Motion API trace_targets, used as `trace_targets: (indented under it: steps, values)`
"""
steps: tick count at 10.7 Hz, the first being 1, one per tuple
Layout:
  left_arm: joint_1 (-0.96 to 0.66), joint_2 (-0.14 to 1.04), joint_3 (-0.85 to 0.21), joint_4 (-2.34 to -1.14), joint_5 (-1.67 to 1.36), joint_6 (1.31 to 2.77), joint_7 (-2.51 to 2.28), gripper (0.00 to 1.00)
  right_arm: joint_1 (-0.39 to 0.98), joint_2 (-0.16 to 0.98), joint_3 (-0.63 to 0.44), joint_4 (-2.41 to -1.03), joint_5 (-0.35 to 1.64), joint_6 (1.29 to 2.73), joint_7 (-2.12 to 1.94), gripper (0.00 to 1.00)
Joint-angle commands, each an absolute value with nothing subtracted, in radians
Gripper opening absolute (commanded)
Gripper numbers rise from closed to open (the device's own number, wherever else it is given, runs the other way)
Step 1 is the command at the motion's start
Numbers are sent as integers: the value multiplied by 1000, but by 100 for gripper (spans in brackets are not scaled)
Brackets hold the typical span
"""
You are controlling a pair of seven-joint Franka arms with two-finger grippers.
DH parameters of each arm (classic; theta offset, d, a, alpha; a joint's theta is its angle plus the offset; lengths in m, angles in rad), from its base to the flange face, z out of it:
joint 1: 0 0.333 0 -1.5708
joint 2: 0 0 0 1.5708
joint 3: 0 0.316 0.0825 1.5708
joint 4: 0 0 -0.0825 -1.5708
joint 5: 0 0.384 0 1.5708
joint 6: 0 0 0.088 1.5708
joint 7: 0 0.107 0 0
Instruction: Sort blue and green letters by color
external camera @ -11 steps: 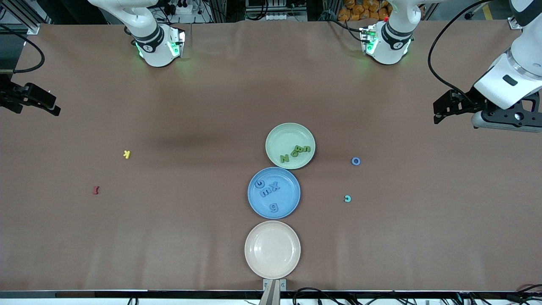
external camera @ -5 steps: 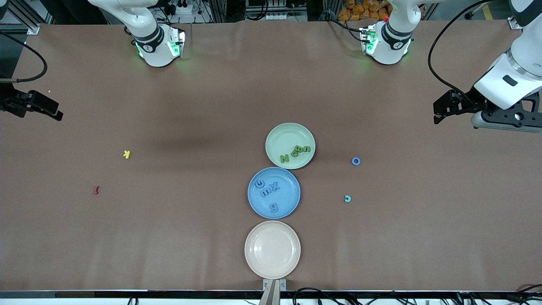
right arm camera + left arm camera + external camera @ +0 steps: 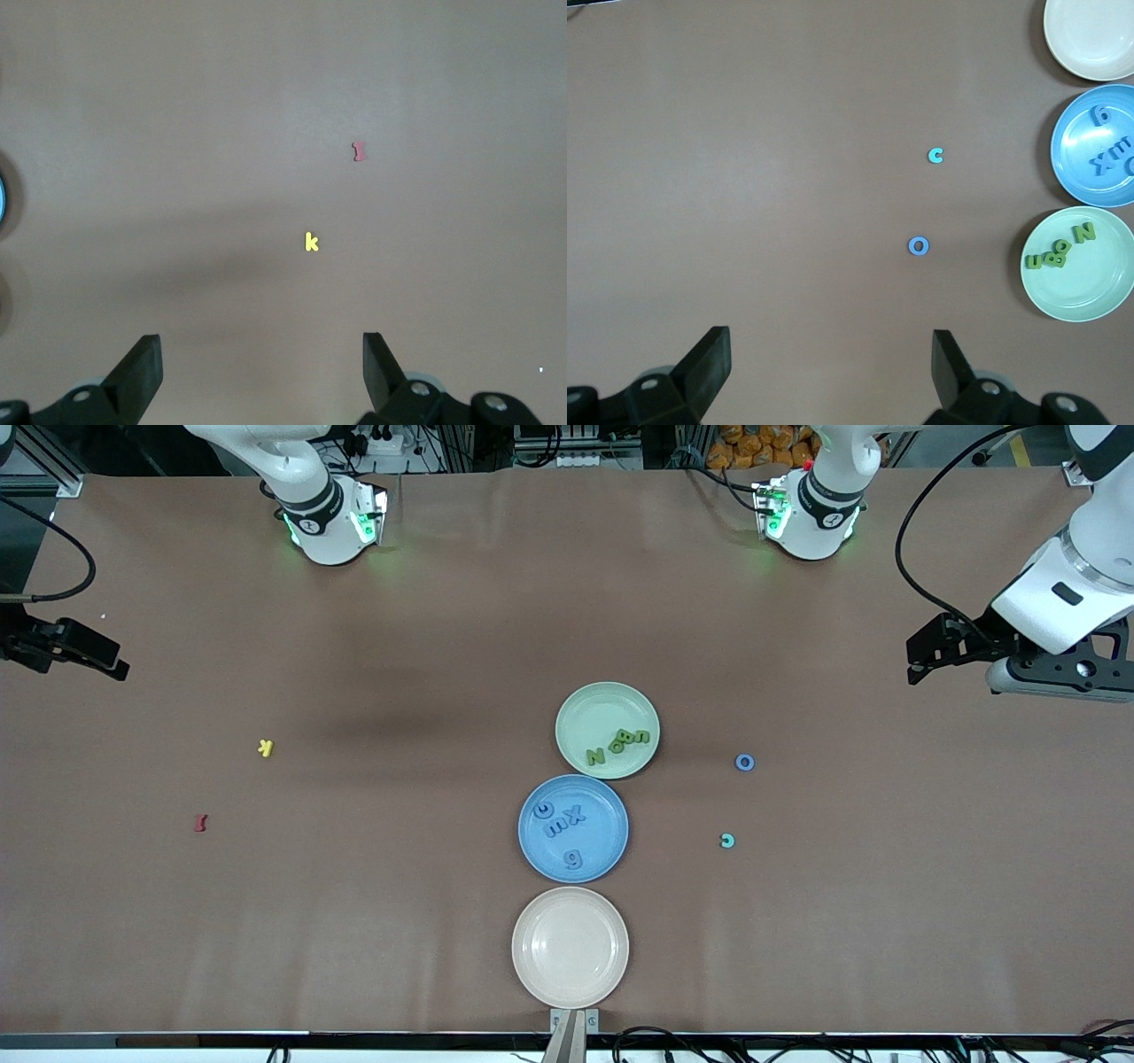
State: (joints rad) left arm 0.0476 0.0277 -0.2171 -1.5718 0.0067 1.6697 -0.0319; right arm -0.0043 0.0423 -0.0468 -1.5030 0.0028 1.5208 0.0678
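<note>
Two end effectors spread, idle: left end effector (image 3: 828,376) over tabletop (image 3: 443,646) near blue O (image 3: 745,762); right end effector (image 3: 261,376) near yellow k (image 3: 311,242).

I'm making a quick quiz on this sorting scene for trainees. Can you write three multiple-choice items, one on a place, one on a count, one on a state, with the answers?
1. Where does the blue letter O lie?
A. on the bare table, toward the left arm's end
B. in the blue plate
C. in the beige plate

2. How many letters lie in the blue plate?
A. two
B. four
C. six

3. How does the left hand stand?
A. shut on a letter
B. open and holding nothing
C. resting in the green plate

Answers:
1. A: the O sits on the table beside the green plate, in no plate.
2. B: four blue letters show inside its rim.
3. B: the left wrist view shows its fingers spread wide with only table between them.
</note>
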Motion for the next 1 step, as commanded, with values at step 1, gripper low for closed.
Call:
trace_targets:
  steps: [1]
  values:
    - [55, 23, -219, -1575, -11, 1678, -14, 100, -14, 66, -75, -1470, -14, 1517, 64, 100]
